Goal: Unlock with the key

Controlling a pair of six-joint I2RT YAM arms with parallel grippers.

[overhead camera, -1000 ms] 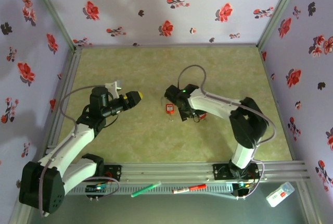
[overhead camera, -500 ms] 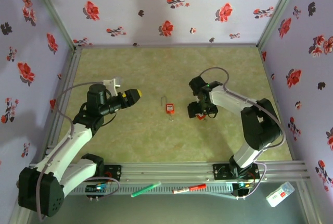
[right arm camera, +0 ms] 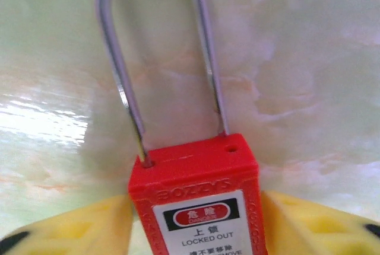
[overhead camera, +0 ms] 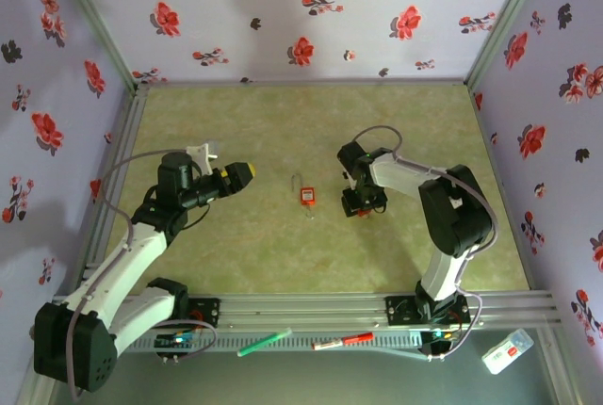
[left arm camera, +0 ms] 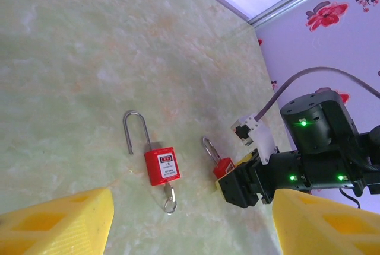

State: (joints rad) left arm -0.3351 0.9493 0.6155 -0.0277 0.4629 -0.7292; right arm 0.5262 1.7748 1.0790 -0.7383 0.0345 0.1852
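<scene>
Left hand (overhead camera: 241, 175): open, my yellow fingers (left arm camera: 59, 222) spread wide with nothing between them, hovering left of the lock.
Right hand (overhead camera: 364, 202): closed on a second lock (right arm camera: 199, 201), yellow pads against both sides of its red body; I cannot tell whether it touches the desk.
Lock (left arm camera: 160, 165): red, lying flat on the desk between my two hands, shackle toward the back wall, key (left arm camera: 170, 195) at its near end.
Desk (overhead camera: 236, 122): pale green, marbled, slightly glossy.
Room: lilac walls (overhead camera: 283, 9) with red and dark flowers on three sides, metal posts in the corners.
Near edge: metal rail (overhead camera: 311, 309); green pen (overhead camera: 264, 342) and red pen (overhead camera: 342, 340) in front of it.
</scene>
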